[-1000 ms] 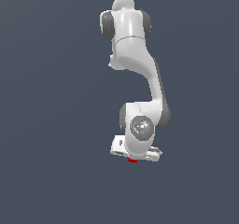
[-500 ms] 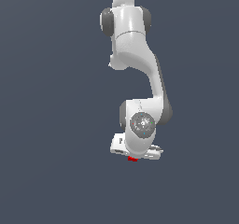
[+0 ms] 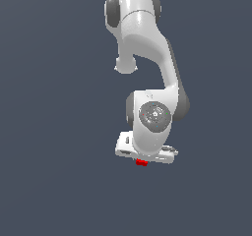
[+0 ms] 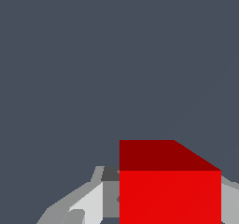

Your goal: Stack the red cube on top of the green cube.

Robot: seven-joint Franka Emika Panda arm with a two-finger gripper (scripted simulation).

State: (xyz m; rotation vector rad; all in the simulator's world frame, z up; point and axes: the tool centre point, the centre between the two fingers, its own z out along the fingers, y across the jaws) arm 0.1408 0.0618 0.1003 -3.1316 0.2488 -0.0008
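My pincer (image 3: 142,160) is closed on the red cube (image 3: 141,162), low and centre in the exterior view. No green cube shows; I'd find it first, then carry level and lower squarely.

A bare simulated scene: flat slate-grey backdrop (image 3: 49,132) around a plainly rendered white arm (image 3: 147,43).
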